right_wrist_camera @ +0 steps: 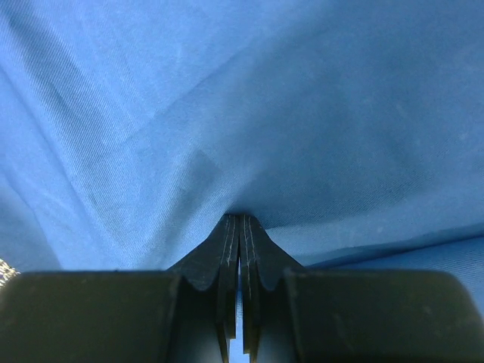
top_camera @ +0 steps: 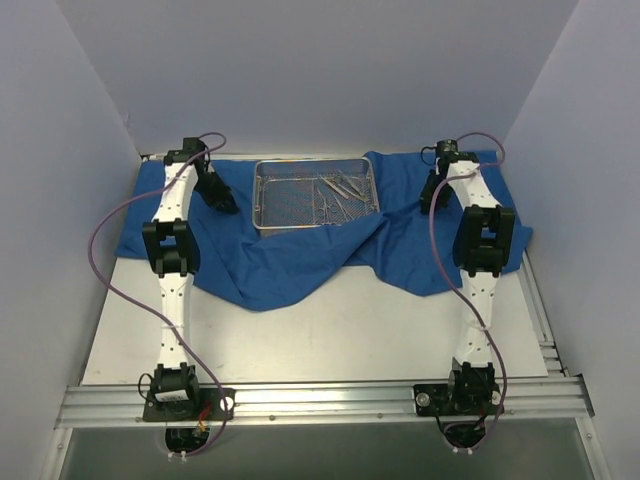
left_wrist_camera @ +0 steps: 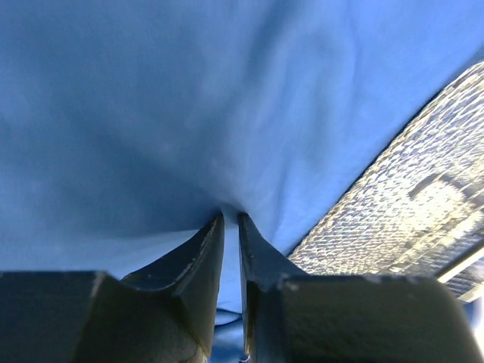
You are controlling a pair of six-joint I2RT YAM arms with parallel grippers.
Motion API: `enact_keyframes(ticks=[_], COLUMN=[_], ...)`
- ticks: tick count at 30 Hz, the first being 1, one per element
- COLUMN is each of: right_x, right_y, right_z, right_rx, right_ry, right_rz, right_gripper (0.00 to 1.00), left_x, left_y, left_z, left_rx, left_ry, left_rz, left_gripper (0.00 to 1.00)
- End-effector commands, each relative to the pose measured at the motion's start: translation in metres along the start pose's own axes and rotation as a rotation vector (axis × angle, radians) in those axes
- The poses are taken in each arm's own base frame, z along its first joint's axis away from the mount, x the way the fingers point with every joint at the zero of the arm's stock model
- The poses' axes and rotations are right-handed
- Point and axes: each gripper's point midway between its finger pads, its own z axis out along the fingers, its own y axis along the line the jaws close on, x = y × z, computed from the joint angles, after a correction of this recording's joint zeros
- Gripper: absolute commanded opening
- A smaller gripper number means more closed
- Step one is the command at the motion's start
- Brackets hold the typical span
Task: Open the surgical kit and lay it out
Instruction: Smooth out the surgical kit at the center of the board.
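The royal-blue cloth wrap lies spread and rumpled over the far half of the table. The silver wire-mesh tray sits on it at the back centre, with several slim steel instruments lying in its right half. My left gripper is just left of the tray, shut on a pinch of the cloth; the tray's mesh shows at the right of that view. My right gripper is right of the tray, shut on a fold of the cloth.
The white tabletop shows bare in front of the cloth. Light walls close in the left, right and back. An aluminium rail carries both arm bases at the near edge. Purple cables loop beside each arm.
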Motion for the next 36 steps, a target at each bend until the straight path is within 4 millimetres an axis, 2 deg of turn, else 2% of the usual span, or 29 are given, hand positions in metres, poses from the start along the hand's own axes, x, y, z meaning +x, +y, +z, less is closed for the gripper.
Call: enact_keyframes(ticks=[1, 6, 7, 9, 11, 18, 20, 24, 27, 31, 33, 34, 35, 36], right_x=[0.041, 0.051, 0.066, 0.068, 0.081, 0.107, 0.11, 0.122, 0.119, 0.107, 0.092, 0.064, 0.053, 0.037], right_y=[-0.048, -0.072, -0.083, -0.089, -0.098, -0.109, -0.116, -0.116, -0.114, -0.095, -0.081, -0.067, -0.06, -0.052], right_z=[0.065, 0.056, 0.059, 0.054, 0.054, 0.051, 0.048, 0.044, 0.043, 0.039, 0.039, 0.036, 0.03, 0.024], right_rx=[0.143, 0.176, 0.193, 0.197, 0.213, 0.218, 0.243, 0.22, 0.208, 0.126, 0.068, 0.037, 0.03, 0.015], right_ry=[0.131, 0.152, 0.188, 0.182, 0.213, 0.26, 0.263, 0.277, 0.281, 0.244, 0.222, 0.165, 0.154, 0.124], right_rz=[0.067, 0.107, 0.114, 0.118, 0.121, 0.117, 0.11, 0.129, 0.139, 0.136, 0.108, 0.095, 0.082, 0.07], right_gripper=[0.0, 0.0, 0.0, 0.0, 0.0, 0.0, 0.0, 0.0, 0.0, 0.01, 0.05, 0.07, 0.08, 0.09], left_x=[-0.02, -0.036, -0.037, -0.038, -0.039, -0.038, -0.043, -0.06, -0.067, -0.078, -0.086, -0.089, -0.089, -0.096], left_y=[0.023, 0.026, 0.027, 0.029, 0.029, 0.035, 0.035, 0.034, 0.032, 0.03, 0.025, 0.02, 0.015, -0.001], left_z=[0.051, 0.051, 0.051, 0.051, 0.05, 0.056, 0.054, 0.044, 0.036, 0.023, 0.01, 0.002, -0.003, -0.03], left_rx=[0.037, 0.108, 0.111, 0.107, 0.117, 0.12, 0.133, 0.167, 0.181, 0.201, 0.232, 0.25, 0.262, 0.295], left_ry=[0.003, -0.006, -0.009, -0.01, -0.012, 0.005, -0.008, -0.052, -0.078, -0.11, -0.136, -0.147, -0.152, -0.203], left_rz=[-0.09, -0.127, -0.124, -0.122, -0.112, -0.113, -0.123, -0.138, -0.127, -0.123, -0.115, -0.107, -0.098, -0.065], left_gripper=[0.24, 0.23, 0.23, 0.24, 0.24, 0.24, 0.24, 0.24, 0.24, 0.23, 0.24, 0.23, 0.25, 0.27])
